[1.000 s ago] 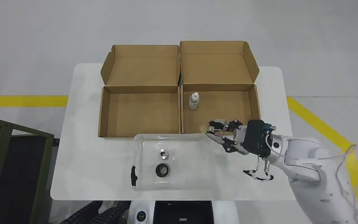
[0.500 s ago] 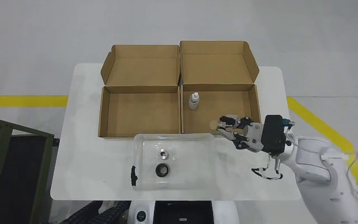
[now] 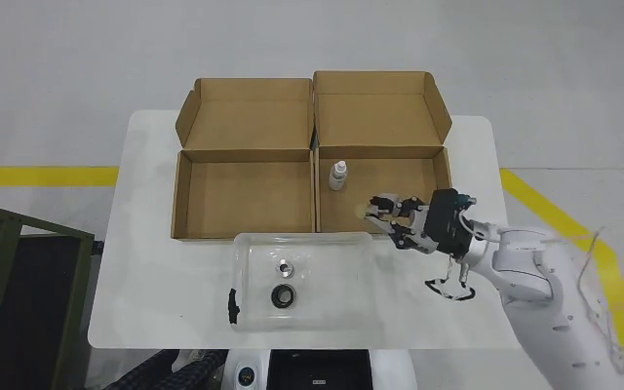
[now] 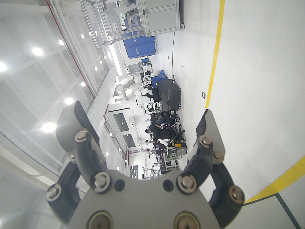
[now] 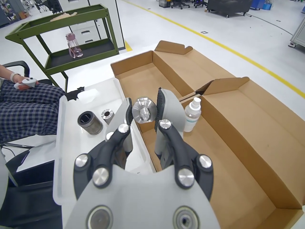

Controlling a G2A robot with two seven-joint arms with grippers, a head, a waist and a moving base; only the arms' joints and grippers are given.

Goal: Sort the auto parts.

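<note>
**A:** Where is the right pincer [image 3: 382,211]?

**B:** In the top view it is just right of the frame's centre, over the lower left corner of the right cardboard box [image 3: 395,177].

**A:** Is it grasping anything?

**B:** The right wrist view settles that. It is clenched on a round metal part [image 5: 144,113], a bright disc with a raised hub, held clear above the box floor. From above, the part is too small to tell from the fingers.

**A:** And the left pincer [image 4: 143,115]?

**B:** Its wrist view has the fingers spread wide with nothing between them, pointed out at a hall floor.

**A:** What do the boxes hold?

**B:** The right box holds one white spray bottle [image 3: 338,175], upright in its upper left corner. The left cardboard box [image 3: 244,200] touches it side by side.

**A:** Any writing?

**B:** The bottle has a label with pale print, too small to read.

**A:** And the tray?

**B:** A clear plastic tray [image 3: 331,302] lies on the white worktop [image 3: 156,244], below the boxes at the frame's lower centre. In it stand a small silver cylinder [image 3: 285,266] and, just below it, a dark sleeve [image 3: 284,295], near each other but apart. The right wrist view shows the sleeve as a short hollow tube. A small black piece [image 3: 232,307] sits at the tray's left edge.
</note>
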